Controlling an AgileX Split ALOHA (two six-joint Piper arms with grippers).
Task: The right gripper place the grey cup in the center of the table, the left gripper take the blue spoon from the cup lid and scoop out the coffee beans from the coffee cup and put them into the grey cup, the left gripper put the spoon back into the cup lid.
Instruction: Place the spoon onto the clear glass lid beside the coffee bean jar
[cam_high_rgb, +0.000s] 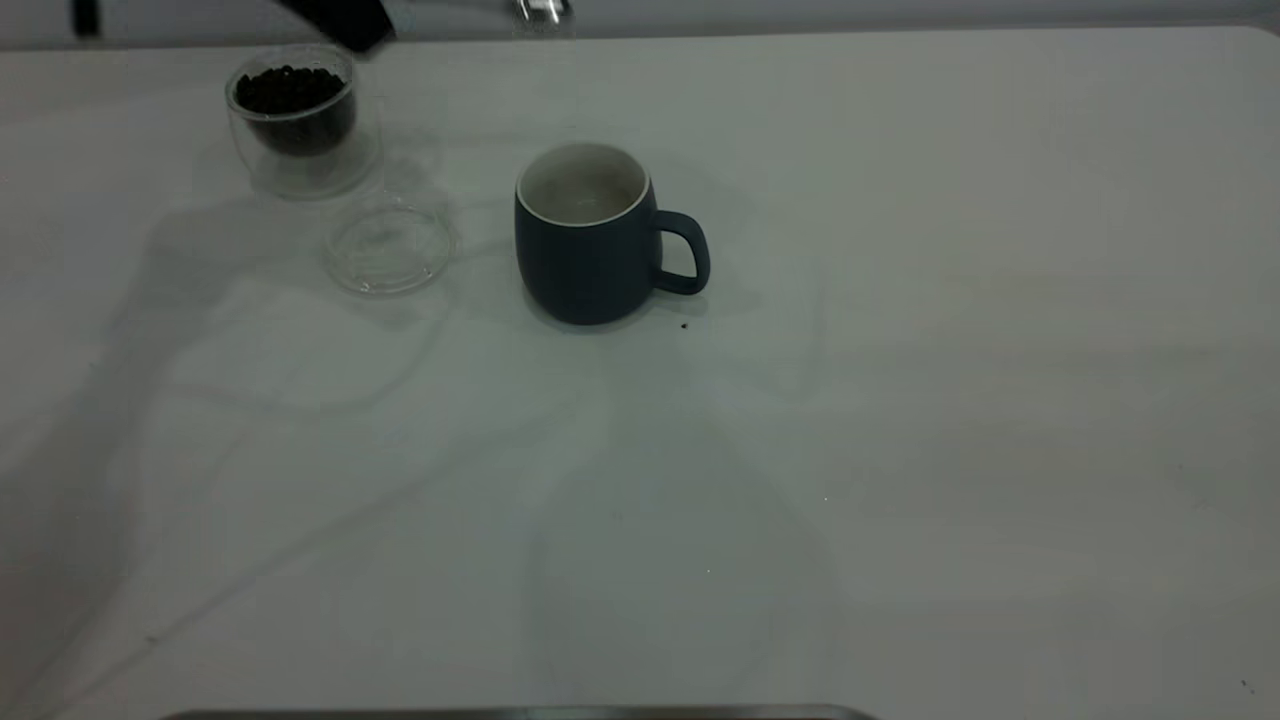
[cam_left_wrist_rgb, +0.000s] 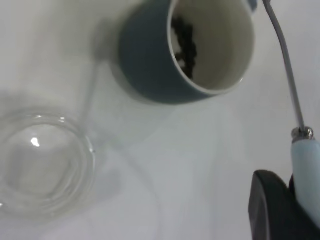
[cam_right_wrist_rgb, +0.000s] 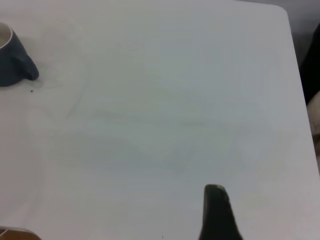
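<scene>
Left gripper (cam_left_wrist_rgb: 300, 200): clamped on the blue spoon (cam_left_wrist_rgb: 306, 165), near the grey cup (cam_left_wrist_rgb: 165, 55).
Cup lid (cam_high_rgb: 388, 250): left of the cup.
Right gripper (cam_right_wrist_rgb: 217, 210): state unclear.

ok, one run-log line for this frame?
phase: spoon return | left gripper: holds blue spoon above table | grey cup: holds coffee beans | cup lid: empty | right gripper: idle, away from cup

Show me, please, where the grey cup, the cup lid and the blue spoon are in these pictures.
grey cup (cam_high_rgb: 585, 262): exterior view, on its dark outer wall.
cup lid (cam_high_rgb: 388, 250): exterior view, on the clear glass disc.
blue spoon (cam_left_wrist_rgb: 306, 160): left wrist view, on its pale handle.
</scene>
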